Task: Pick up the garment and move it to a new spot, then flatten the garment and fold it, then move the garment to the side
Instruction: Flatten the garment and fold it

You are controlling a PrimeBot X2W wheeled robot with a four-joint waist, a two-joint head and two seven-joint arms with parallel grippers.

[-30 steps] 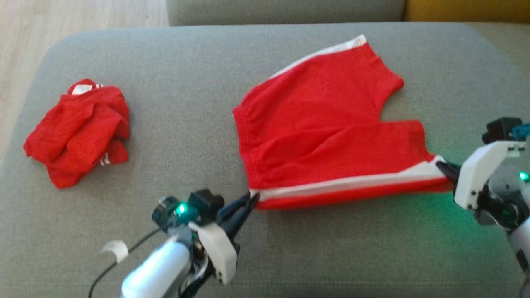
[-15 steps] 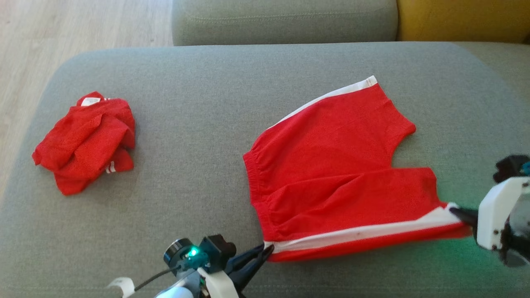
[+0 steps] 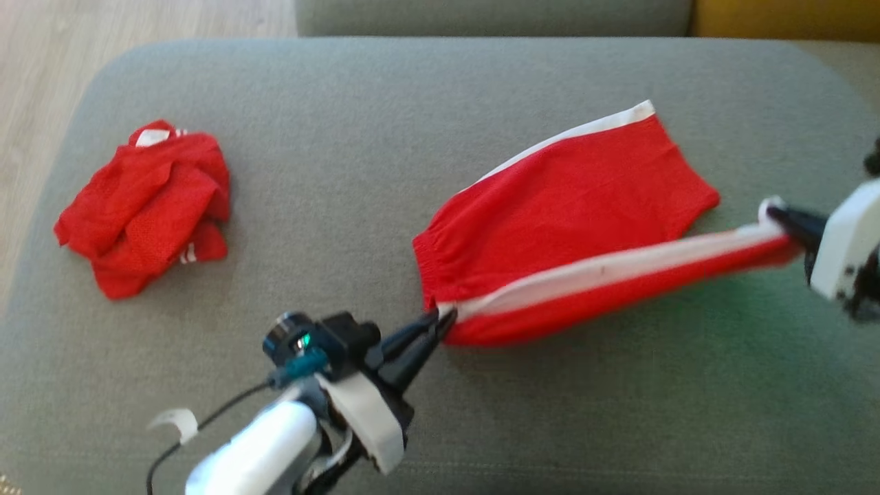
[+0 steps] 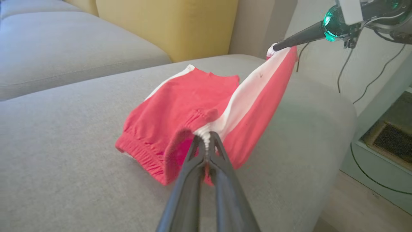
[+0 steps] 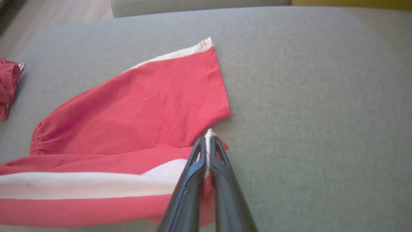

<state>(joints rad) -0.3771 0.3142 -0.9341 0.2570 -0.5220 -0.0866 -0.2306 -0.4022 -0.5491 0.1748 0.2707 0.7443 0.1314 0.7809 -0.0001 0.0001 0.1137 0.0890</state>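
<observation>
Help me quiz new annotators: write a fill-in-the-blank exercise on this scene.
The left gripper and right gripper are both ____ on the red fabric shorts. The held edge carries a ____ stripe. A crumpled red garment lies on the grey upholstered cushion to the shorts' ____ in the head view.
Missing: shut; white; left.

Heads up: the head view is smeared a bit. The right tool (image 3: 775, 213) is chopped off by the right edge there, so just dark fingertips and a white chunk of housing are seen. The left arm (image 3: 261, 454) is cut by the bottom edge. The striped near side of the shorts (image 3: 570, 199) is stretched across the rest, so whatever lies under it is hidden. In the right wrist view the crumpled red garment (image 5: 8, 87) is clipped by the left edge. Its white label can't be read in the head view, way too small.
</observation>
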